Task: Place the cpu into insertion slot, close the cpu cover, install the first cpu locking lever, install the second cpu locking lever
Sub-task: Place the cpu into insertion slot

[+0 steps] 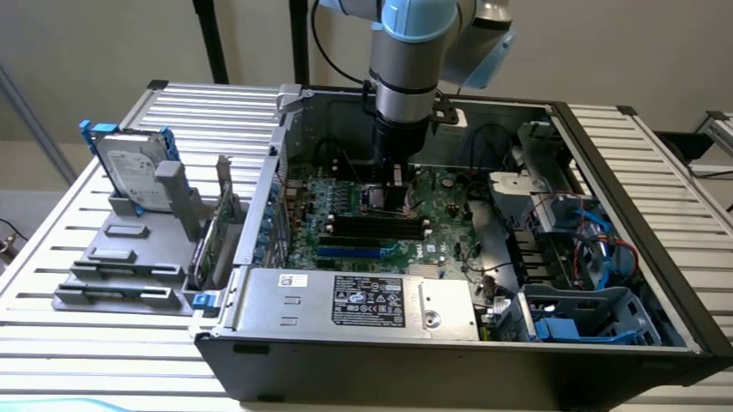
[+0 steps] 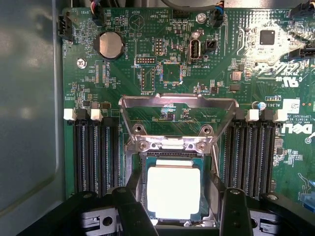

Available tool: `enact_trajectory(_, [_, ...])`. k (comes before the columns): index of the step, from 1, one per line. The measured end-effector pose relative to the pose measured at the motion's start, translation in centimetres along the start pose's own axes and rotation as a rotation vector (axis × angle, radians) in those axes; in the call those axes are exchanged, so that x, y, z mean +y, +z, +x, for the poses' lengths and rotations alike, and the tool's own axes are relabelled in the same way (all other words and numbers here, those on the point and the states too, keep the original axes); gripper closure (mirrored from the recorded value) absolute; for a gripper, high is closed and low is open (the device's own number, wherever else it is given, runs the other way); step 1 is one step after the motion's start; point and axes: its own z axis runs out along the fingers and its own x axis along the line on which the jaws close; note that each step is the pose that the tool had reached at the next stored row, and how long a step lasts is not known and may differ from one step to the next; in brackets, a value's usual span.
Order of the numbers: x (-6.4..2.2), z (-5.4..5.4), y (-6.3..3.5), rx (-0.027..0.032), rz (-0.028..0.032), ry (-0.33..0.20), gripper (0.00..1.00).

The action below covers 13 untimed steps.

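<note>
**Fingers** [image 2: 132, 211], nearest the lens: two dark prongs spread wide, gripping nothing, one on ea. side of the cpu [image 2: 173, 189].

**Gripper** [image 1: 390, 187]: from where I stand it hangs straight down into the open pc case [image 1: 641, 283], low over the green motherboard [image 2: 147, 49].

**Cpu:** pale square face, lying flat and level in the insertion slot [image 2: 172, 154]. It sits centred btw. the fingers w/ a slim gap showing on ea. flank. Whether a pad brushes its edge I can't tell.

**Cpu cover** [image 2: 177, 100]: silvery frame just beyond the fingertips, swung open on its hinge at the slot's far edge. Green board shows through its window. Not touching the fingers.

**Memory slots** [image 2: 93, 152]: long black banks outboard of ea. finger, apart from the slot.

**Step in hand (judged):** step one looks to be at its end, w/ the chip seated and let go. Cover not yet closed; levers not yet set.

**What a following move calls for (judged):** the fingers need to clear the chip straight upward, no sideways drag, so it isn't nudged out of its seat. The cover needs a push on the frame edge farthest from the fingertips to swing it down over the chip.
</note>
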Motion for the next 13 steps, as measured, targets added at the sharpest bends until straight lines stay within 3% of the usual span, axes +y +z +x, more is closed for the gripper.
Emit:
enact_trajectory(5, [-0.01,-0.01,-0.06,0.0033,0.0001,0.000,0.37])
enact_trajectory(13, [0.00,0.00,-0.05,0.0250,0.0003,0.000,0.37])
